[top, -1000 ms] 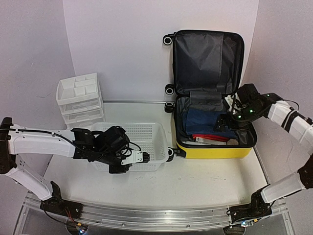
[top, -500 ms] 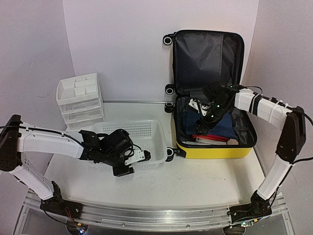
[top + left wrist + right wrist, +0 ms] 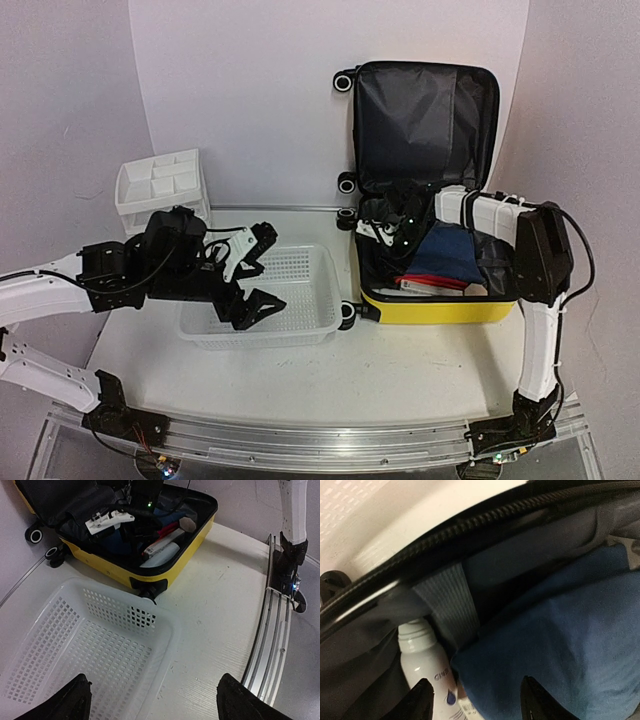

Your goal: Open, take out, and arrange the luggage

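Suitcase [image 3: 440,308] lies open on the worktop [image 3: 420,370], well off to the right of the left gripper [image 3: 278,265]. Its lid [image 3: 425,120] stands upright vs. the back wall w/ grey lining showing. The yellow shell lies flat w/ stuff packed inside. Right gripper [image 3: 385,228] is down inside the shell, at the end nearest the basket, close to the hinge.

Left gripper: fingers [image 3: 75,697] spread wide, nothing btwn them. It hangs in the air over a white mesh basket [image 3: 300,328], touching nothing. In the wrist view the basket is right below it and the suitcase lies beyond, across the basket's far corner. White drawer unit [image 3: 160,190] sits behind this gripper by the wall, apart from the basket.

Right gripper: wrist view shows its fingers [image 3: 422,700] part-way apart, not wide. Dark-blue cloth [image 3: 560,630] fills part of the space under & btwn them; can't tell if the tips touch it, and no grip on anything shows. White bottle [image 3: 427,665] is just beside one finger, its cap beside a grey strap [image 3: 450,605]. Black zipper band [image 3: 495,525] runs past, beyond the strap.

Near side of the shell, toward the arm bases from this gripper: a red item [image 3: 430,281] & a white tube [image 3: 162,555], next to the blue cloth.
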